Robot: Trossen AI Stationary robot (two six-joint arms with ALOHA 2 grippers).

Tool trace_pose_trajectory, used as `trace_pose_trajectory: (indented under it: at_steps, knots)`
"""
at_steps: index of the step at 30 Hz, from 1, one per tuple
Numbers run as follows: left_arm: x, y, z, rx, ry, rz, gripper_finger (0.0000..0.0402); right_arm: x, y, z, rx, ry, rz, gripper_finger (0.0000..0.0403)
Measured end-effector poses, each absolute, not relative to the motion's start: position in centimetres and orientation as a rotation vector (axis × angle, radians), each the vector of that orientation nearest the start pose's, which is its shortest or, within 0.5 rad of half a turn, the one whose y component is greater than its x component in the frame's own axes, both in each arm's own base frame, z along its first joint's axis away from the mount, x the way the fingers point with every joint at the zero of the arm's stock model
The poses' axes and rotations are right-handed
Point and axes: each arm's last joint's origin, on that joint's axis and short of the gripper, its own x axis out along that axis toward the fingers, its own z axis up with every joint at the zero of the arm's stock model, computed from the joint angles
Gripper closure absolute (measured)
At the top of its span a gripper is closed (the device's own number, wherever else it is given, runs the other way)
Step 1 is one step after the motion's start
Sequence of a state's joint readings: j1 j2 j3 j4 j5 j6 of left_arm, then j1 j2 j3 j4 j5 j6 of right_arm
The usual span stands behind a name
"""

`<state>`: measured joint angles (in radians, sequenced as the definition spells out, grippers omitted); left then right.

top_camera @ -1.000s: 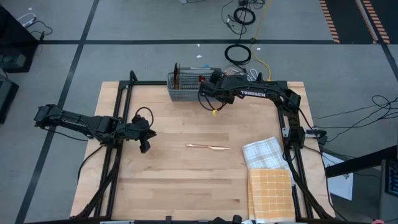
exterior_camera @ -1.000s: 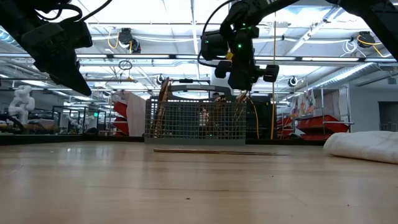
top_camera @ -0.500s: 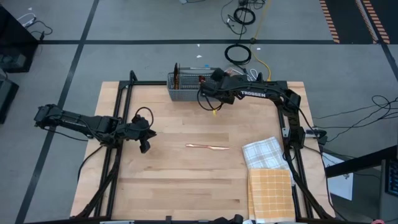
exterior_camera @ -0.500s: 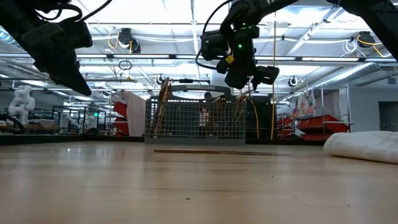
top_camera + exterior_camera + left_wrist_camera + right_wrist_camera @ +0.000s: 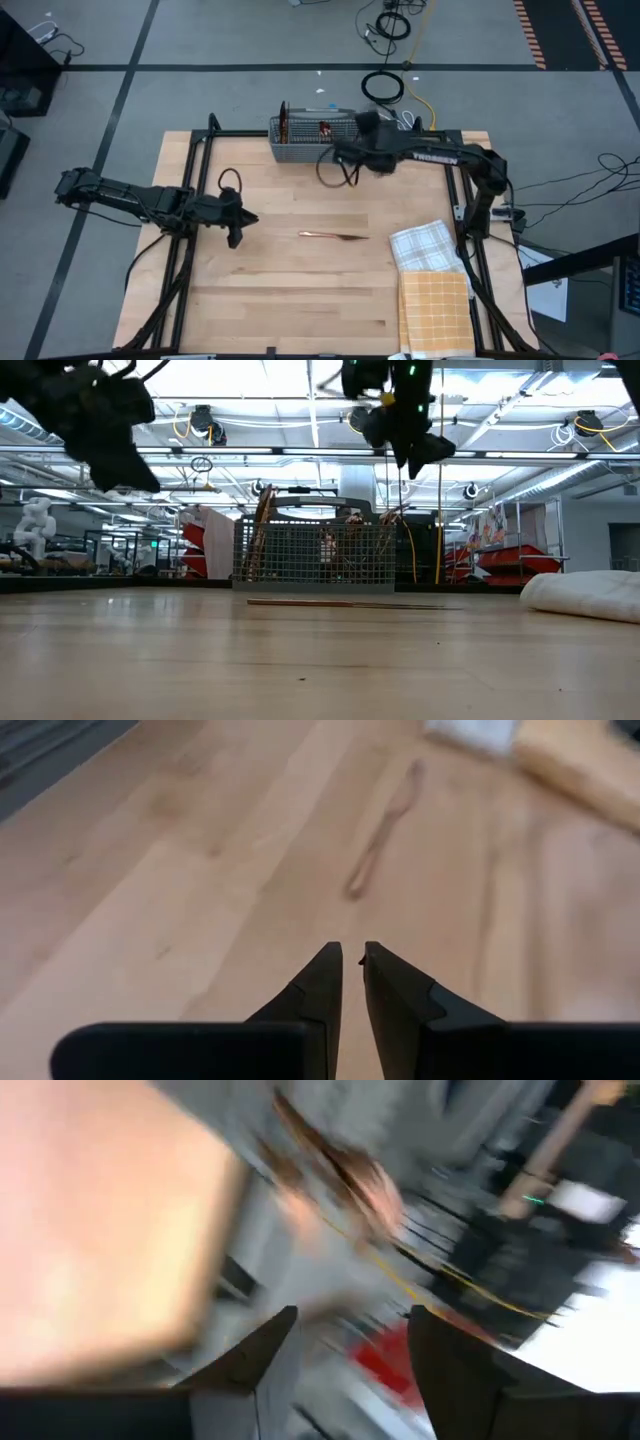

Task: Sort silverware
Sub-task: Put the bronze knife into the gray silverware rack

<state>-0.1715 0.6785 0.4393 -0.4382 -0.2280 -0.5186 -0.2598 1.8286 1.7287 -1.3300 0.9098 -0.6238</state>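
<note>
silverware: one copper piece lies flat on the bare wood near the middle of the table, and more copper pieces stand upright in the grey mesh caddy at the table's far edge.

the left gripper has its two fingers nearly together, only a thin slit between them, holding nothing. it hovers over the wood on the table's left part and faces the lone piece, well apart from it.

the right gripper has its fingers set apart, with nothing between them. it is raised above the table just beside the caddy's right end; its wrist view is blurred, though copper handles show ahead of it.

two checked cloths, one white and one orange, lie at the table's near right corner, touching each other.
</note>
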Motion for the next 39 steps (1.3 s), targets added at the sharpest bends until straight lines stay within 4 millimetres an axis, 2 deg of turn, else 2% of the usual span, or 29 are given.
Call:
trace_pose_trajectory:
  at_steps: [3, 6, 8, 13, 17, 21, 26, 33, 39]
  knots:
    - [14.4, -2.0, 21.5, -0.394, 0.576, 0.171, 0.0349, 32.8, -8.4, 31.5, -0.589, 1.553, -0.467, 0.0231]
    - [14.7, -2.1, 21.8, -0.425, 0.537, 0.139, 0.0349, 32.9, -5.9, 31.7, -0.14, 1.437, -0.312, 0.0231]
    - [14.7, -2.1, 21.9, -0.439, 0.528, 0.139, 0.0349, 34.0, -4.1, 31.1, 0.007, 1.399, -0.235, 0.0231]
    - [14.7, -2.1, 21.9, -0.439, 0.535, 0.14, 0.0349, 37.0, -0.2, 28.0, -0.059, 1.392, -0.072, 0.0228]
    - [14.7, -2.1, 21.8, -0.437, 0.547, 0.141, 0.0349, 39.1, 1.3, 24.4, 0.0, 1.445, 0.064, 0.0204]
    - [14.6, -2.1, 21.7, -0.435, 0.55, 0.141, 0.0349, 40.7, 1.6, 21.4, 0.03, 1.462, 0.106, 0.0171]
    - [14.6, -2.1, 21.7, -0.434, 0.553, 0.142, 0.0349, 42.2, 1.5, 18.8, 0.029, 1.447, 0.102, 0.0145]
    - [14.6, -2.1, 21.7, -0.434, 0.554, 0.143, 0.0349, 43.5, 1.8, 15.7, 0.039, 1.441, 0.091, 0.0148]
    - [14.6, -2.1, 21.7, -0.433, 0.553, 0.144, 0.0349, 44.3, 1.4, 12.3, 0.07, 1.482, -0.03, 0.0168]
